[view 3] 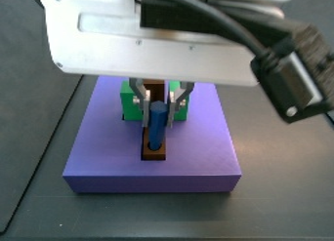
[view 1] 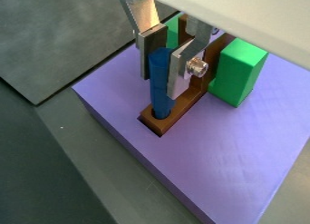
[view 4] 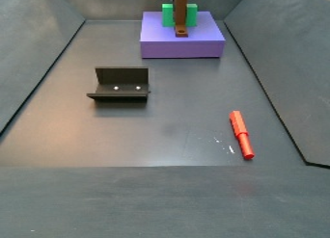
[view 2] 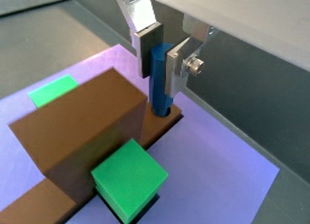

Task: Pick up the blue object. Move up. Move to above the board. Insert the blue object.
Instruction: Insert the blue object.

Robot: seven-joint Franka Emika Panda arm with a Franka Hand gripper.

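Observation:
The blue object [view 1: 160, 82] stands upright with its lower end in the hole at the end of the board [view 1: 173, 121], the narrow brown plank lying on the lavender slab [view 1: 218, 169]. My gripper [view 1: 165, 87] is straight above the board end, and its silver fingers [view 1: 186, 72] are closed against the peg's upper half from both sides. Another wrist view shows the same grip [view 2: 164, 87] on the blue object [view 2: 160, 92] over the board [view 2: 166, 126]. In a side view the gripper [view 3: 158, 103] holds the peg [view 3: 155, 128] upright above the slab [view 3: 150, 165].
A big brown block [view 2: 79, 128] and green blocks [view 2: 130, 178] [view 1: 240, 72] stand on the slab close behind the peg. On the dark floor are the fixture [view 4: 120, 85] and a short red stick [view 4: 241, 134], far from the slab [view 4: 180, 44].

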